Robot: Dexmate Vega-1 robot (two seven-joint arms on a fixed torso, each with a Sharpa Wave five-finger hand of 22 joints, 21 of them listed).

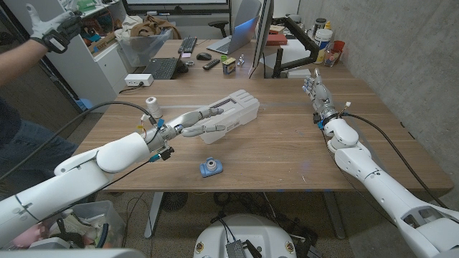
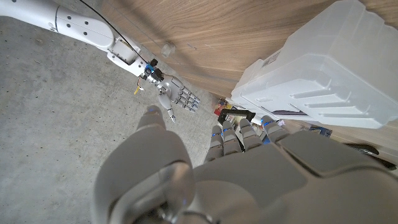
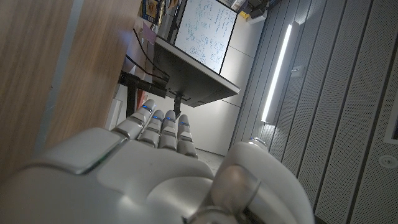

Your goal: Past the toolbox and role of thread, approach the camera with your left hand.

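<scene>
A white translucent toolbox (image 1: 238, 107) lies mid-table, and it fills the space just beyond my fingers (image 2: 239, 134) in the left wrist view as toolbox (image 2: 317, 68). A white roll of thread (image 1: 150, 104) stands to its left. The small blue camera (image 1: 211, 168) sits nearer the front edge. My left hand (image 1: 204, 122) reaches out with fingers stretched along the toolbox's near side, holding nothing, well behind the camera. My right hand (image 1: 315, 93) stands at the table's right with fingers straight and empty; it also shows as right hand (image 2: 180, 99) and own hand (image 3: 161, 162).
A person's gloved hand (image 1: 54, 29) is raised at the far left. Keyboards (image 1: 163, 68), a laptop (image 1: 237, 32), a monitor (image 3: 199, 43) and cups (image 1: 326, 43) crowd the table's far end. Bare wood (image 1: 287, 158) lies around the camera.
</scene>
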